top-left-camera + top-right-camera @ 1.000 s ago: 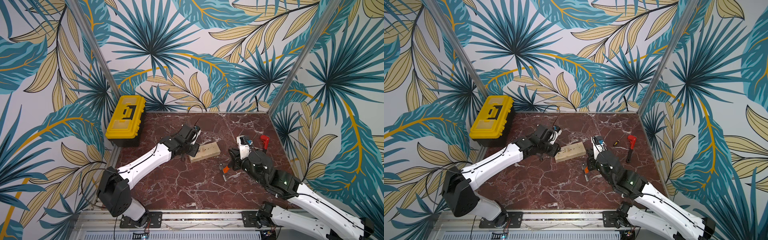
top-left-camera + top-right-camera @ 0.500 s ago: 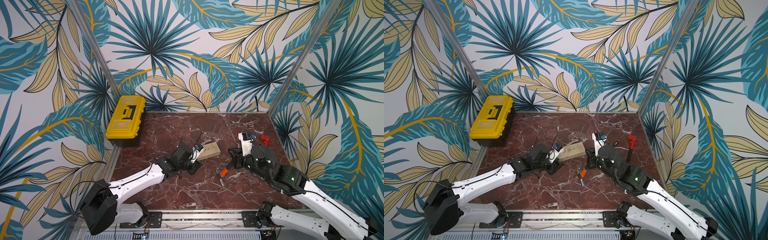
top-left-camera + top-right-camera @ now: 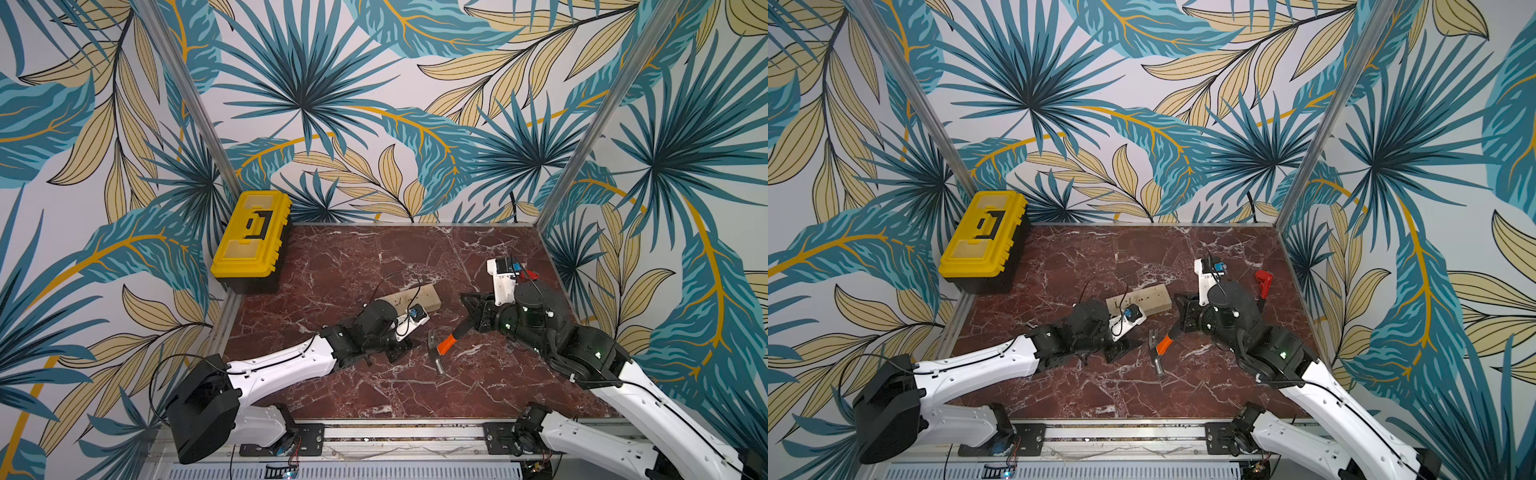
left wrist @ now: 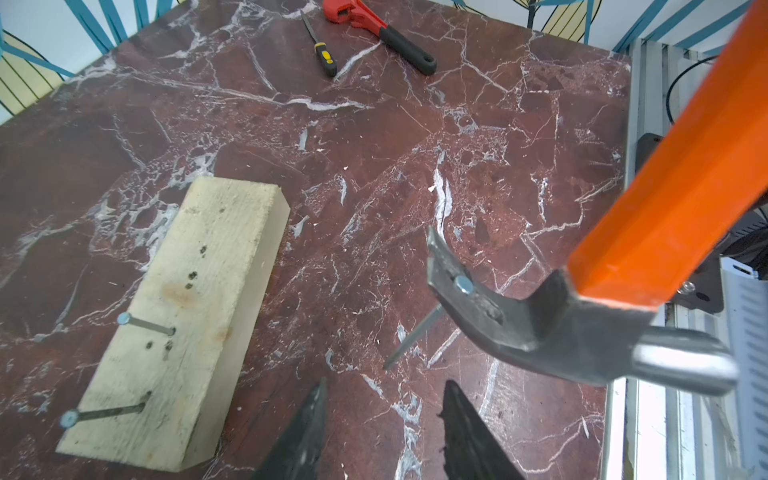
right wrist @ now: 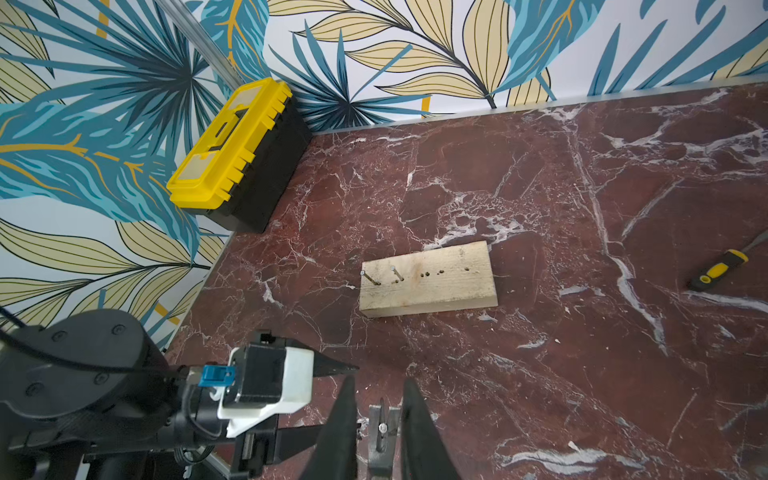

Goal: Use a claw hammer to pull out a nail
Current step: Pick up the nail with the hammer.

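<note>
While right jaws clamp the claw hammer (image 3: 446,345) (nail (image 4: 413,337) in claw), left jaws part-open, empty.

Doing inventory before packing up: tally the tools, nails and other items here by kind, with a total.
Claw hammer: 1
Wrench: 1
Screwdriver: 1
Toolbox: 1
Wood block: 1
Nails: 3
Total: 8

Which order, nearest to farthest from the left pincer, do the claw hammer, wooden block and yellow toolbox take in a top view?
1. The claw hammer, right beside the left pincer, on the right arm's side.
2. The wooden block, just behind the pincer.
3. The yellow toolbox, in the far back-left corner.
</note>
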You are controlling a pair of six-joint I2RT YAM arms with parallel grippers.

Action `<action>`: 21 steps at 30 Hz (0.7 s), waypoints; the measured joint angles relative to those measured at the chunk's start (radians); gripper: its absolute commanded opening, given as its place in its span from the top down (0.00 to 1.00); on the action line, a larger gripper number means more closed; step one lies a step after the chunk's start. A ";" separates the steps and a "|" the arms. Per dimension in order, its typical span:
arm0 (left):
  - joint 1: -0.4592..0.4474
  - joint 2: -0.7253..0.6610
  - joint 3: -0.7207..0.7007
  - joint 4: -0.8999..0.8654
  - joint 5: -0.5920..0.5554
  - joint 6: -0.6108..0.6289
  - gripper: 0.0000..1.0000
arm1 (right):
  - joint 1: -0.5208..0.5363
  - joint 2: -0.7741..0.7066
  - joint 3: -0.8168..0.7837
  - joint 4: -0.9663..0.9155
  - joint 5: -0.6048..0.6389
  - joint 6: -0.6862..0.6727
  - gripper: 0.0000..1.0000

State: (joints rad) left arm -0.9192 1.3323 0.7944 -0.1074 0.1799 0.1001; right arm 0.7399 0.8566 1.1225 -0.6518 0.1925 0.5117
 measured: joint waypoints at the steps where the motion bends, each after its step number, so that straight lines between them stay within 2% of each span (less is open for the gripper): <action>1: -0.001 0.005 -0.005 0.003 0.000 0.005 0.54 | -0.004 0.000 0.002 -0.001 -0.007 0.004 1.00; 7: -0.003 0.035 -0.018 0.016 0.001 0.032 0.55 | -0.023 0.000 0.004 -0.002 -0.046 0.023 1.00; 13: -0.003 0.068 -0.014 0.032 0.001 0.054 0.61 | -0.038 0.000 0.011 -0.003 -0.075 0.036 1.00; 18: -0.003 0.091 -0.008 0.037 0.000 0.069 0.74 | -0.050 0.000 0.011 -0.003 -0.090 0.046 1.00; 21: -0.003 0.091 -0.008 0.038 0.000 0.074 0.88 | -0.056 0.000 0.011 -0.005 -0.096 0.050 1.00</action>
State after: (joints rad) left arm -0.9222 1.4231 0.7868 -0.0692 0.1799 0.1741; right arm 0.6842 0.8566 1.1336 -0.6571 0.0967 0.5613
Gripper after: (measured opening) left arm 0.180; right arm 0.191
